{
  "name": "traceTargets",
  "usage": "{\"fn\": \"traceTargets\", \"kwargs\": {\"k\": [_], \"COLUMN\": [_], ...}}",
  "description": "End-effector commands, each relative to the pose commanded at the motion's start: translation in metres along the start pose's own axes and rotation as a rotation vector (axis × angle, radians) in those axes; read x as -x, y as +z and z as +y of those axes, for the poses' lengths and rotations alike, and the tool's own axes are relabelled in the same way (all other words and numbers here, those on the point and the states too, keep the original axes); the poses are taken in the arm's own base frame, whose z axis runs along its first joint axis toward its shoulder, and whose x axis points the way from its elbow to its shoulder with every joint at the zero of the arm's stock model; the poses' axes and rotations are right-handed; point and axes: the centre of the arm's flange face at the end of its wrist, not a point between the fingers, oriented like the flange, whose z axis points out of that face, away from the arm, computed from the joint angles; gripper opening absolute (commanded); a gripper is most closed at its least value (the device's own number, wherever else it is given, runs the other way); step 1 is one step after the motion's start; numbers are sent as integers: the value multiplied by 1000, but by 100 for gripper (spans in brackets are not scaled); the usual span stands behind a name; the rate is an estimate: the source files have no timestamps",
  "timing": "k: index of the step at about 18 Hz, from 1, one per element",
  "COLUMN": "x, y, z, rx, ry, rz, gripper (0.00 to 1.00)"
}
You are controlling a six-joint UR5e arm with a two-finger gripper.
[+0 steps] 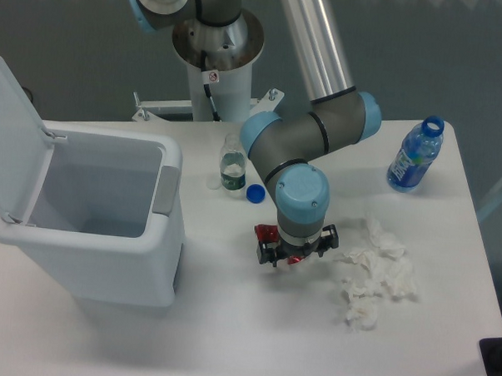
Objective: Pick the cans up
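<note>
The red can point(268, 234) lies under the gripper point(295, 255), between its fingers; whether they grip it, I cannot tell.

- White table point(228, 337) carries everything.
- Open white bin point(91, 223) at the left.
- Small clear bottle point(232, 164), blue cap point(254, 193) just beside.
- Red can point(270, 235) at the centre.
- Crumpled tissues point(372, 272) to the right.
- Blue bottle point(416, 155) far right.
</note>
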Motion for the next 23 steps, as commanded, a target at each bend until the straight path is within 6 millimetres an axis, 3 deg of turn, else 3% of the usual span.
{"fn": "traceTargets", "kwargs": {"k": [10,15,23], "x": [-10,-8,0], "y": [-1,6,1], "z": [-1,-4,-6], "rx": [-3,7,0], "ry": [17,31,30], "rz": [-1,-9,-28], "gripper": [100,100,96]}}
